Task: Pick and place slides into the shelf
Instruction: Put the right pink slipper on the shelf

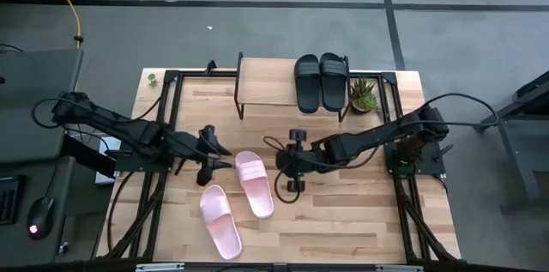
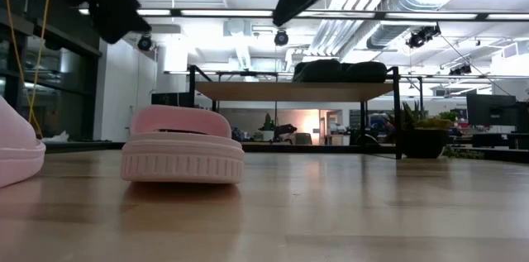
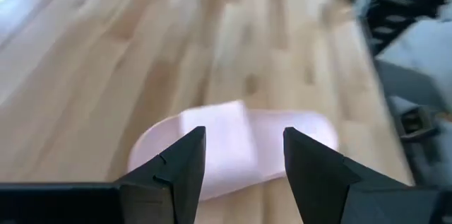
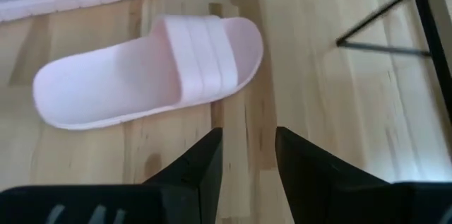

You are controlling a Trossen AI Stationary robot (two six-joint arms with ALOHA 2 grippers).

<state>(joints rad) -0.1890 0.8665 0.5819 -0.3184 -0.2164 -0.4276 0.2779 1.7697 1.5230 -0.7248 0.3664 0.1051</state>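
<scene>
Pale wood planks of the counter (image 1: pixel 343 220) fill the foreground, with two pink slides lying loose on them: the nearer slide (image 1: pixel 220 221) close to the front edge, the second slide (image 1: pixel 254 183) just beyond it, toward the middle. Neither is held. Both robot hands hover over the middle of the counter, one to each side of the second slide. The left hand (image 1: pixel 216 157) is spread and empty, its wrist camera looking down past its fingers (image 3: pixel 180 171) at a pink slide below. The right hand (image 1: pixel 292 160) also hangs empty, jaws parted with a narrower gap, a pink slide ahead of it on the boards. Farther back stands the shelf (image 1: pixel 268 83), a low wood board on thin black legs, with the black pair (image 1: pixel 321 82) already resting side by side on its right end and the left end bare. A small potted plant (image 1: pixel 364 94) sits just beside the shelf. By this showing the job looks about half done: the black pair is shelved, the pink pair is still to be picked up and placed. No brand, label or legible writing appears on any slide or on the shelf.
</scene>
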